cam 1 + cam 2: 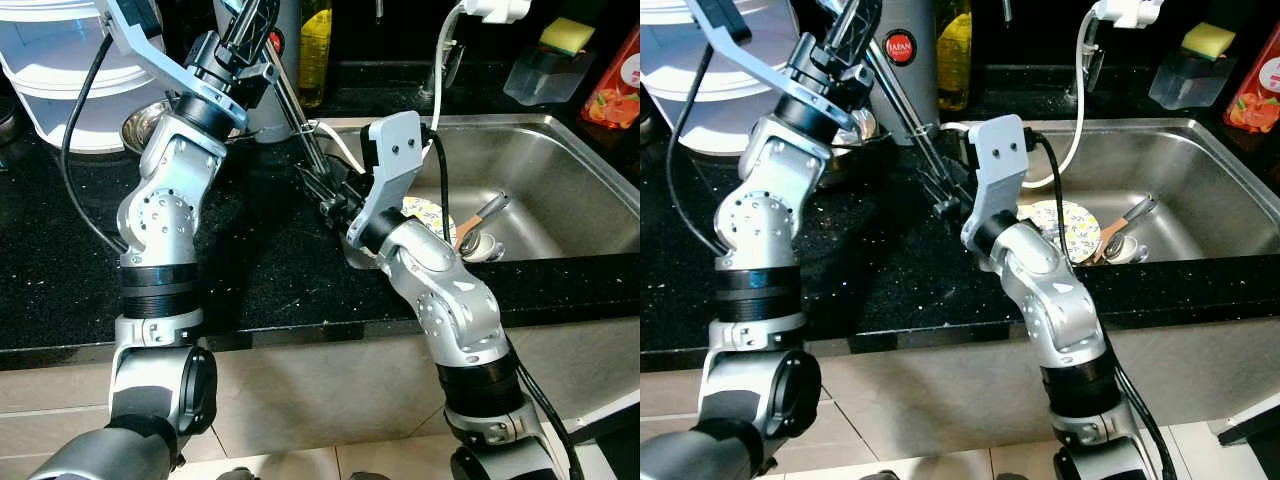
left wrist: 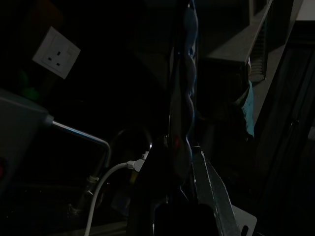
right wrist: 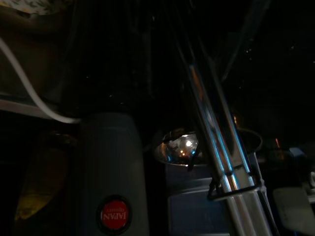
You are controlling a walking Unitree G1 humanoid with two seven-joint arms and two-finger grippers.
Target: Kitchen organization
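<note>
Long steel tongs slant in the air above the black counter, just left of the sink. My left gripper is raised at the back and shut on their upper part; the scalloped tips reach past its fingers in the left wrist view. My right gripper sits low by the sink's left rim, closed on the tongs' lower handle end. In the right wrist view the tongs carry a wire locking ring.
The steel sink holds a patterned plate, a wooden-handled utensil and a small cup. Behind are a steel bowl, white tubs, a grey flask, an oil bottle and a sponge.
</note>
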